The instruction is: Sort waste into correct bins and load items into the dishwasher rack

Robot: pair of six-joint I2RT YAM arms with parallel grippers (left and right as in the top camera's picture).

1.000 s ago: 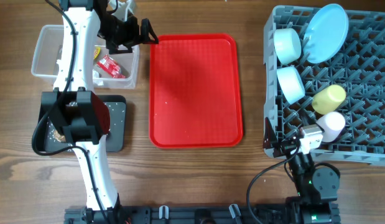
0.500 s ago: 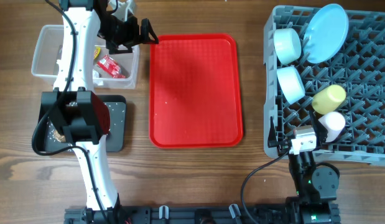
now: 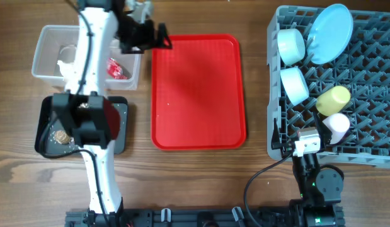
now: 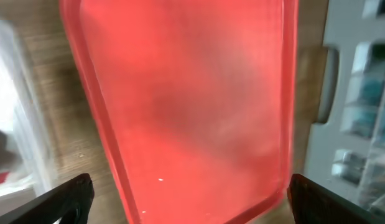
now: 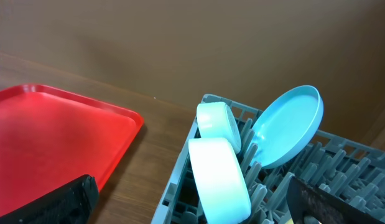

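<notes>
Left tool (image 3: 162,38) hung released, empty, above flat red plastic tray's (image 3: 198,94) far-left corner; right tool (image 5: 195,198) spread, empty too. Clear plastic tub (image 3: 36,57) holding red wrapper (image 3: 116,68) sat just left of tray. Risk: dropping there, it could clip tray rim or tub wall.

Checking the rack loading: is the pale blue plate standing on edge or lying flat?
On edge, leaning. The right wrist view shows the pale blue plate propped up, tilted, in the dishwasher rack.
</notes>
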